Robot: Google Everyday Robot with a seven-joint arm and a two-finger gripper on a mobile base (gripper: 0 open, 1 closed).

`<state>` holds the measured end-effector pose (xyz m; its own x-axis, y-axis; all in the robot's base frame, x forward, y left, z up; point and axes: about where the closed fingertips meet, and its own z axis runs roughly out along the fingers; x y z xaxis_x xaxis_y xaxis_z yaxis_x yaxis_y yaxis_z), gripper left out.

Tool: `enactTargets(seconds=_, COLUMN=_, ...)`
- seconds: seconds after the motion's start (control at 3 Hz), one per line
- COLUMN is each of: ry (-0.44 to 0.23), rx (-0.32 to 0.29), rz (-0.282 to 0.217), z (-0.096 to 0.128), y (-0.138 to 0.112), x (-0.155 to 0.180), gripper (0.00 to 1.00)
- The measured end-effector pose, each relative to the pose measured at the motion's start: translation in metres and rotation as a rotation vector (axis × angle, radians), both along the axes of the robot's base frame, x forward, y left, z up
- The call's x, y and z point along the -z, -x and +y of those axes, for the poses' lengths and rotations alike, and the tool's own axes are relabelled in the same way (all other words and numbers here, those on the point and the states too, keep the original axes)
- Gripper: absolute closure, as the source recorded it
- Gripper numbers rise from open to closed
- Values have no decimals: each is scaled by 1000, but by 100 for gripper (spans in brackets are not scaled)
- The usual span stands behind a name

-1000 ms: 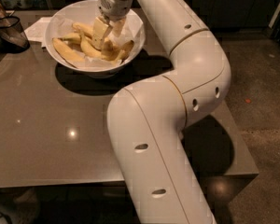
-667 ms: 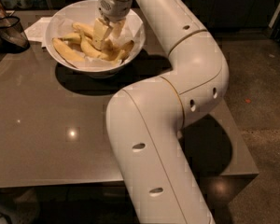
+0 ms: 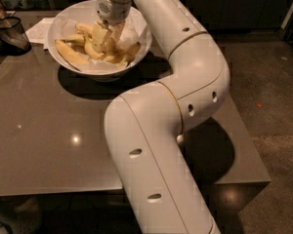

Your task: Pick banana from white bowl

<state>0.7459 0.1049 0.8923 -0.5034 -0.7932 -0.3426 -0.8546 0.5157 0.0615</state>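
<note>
The white bowl [image 3: 139,52] stands at the far left of the table, lined with crumpled white paper and holding several bananas. A long, evenly pale-yellow banana [image 3: 71,54] lies along the bowl's left side. Shorter banana pieces [image 3: 122,55] are piled in the middle and right. My gripper [image 3: 106,39] reaches down at a slant from the wrist into the middle of the bowl, among the piled bananas and just right of the long banana. Its tips are sunk in the pile and partly hidden.
A dark transparent container [image 3: 9,33] stands at the table's far left edge, beside a white paper [image 3: 39,29] lying behind the bowl. My arm's large white links [image 3: 185,82] cross over the table's right half. The brown table [image 3: 49,130] ends at the front and right.
The gripper stays down in the bowl but has shifted slightly left. The elbow has shifted very slightly; the bananas have not visibly moved.
</note>
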Motion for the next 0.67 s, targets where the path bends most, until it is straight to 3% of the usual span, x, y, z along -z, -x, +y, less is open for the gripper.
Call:
enactTargets(seconds=0.33, ry=-2, rx=-5, rz=10, z=3, y=0, x=5, gripper=43)
enactTargets(seconds=0.67, ry=-2, rx=-5, rz=10, z=3, y=0, x=5, gripper=61)
